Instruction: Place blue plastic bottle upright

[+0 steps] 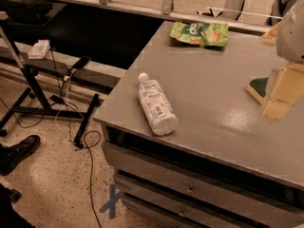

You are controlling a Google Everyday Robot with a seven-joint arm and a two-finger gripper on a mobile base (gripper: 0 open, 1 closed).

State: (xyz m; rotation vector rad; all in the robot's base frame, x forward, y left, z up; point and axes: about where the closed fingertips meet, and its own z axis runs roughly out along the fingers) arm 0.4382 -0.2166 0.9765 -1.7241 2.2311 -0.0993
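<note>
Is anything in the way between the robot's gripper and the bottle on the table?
Mostly no. The gripper hangs over the table, far right; the bottle lies on its side near the left edge. Only a small green thing sits beside the gripper, toward the bottle. The rest is bare.

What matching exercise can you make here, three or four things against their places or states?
Things:
1. blue plastic bottle
2. green snack bag
3. gripper
4. black shoe

Places:
A. on the floor, left
B. over the tabletop, right side
C. on its side, near the tabletop's front left corner
D. flat at the tabletop's far edge

Pairs: 1-C, 2-D, 3-B, 4-A
</note>
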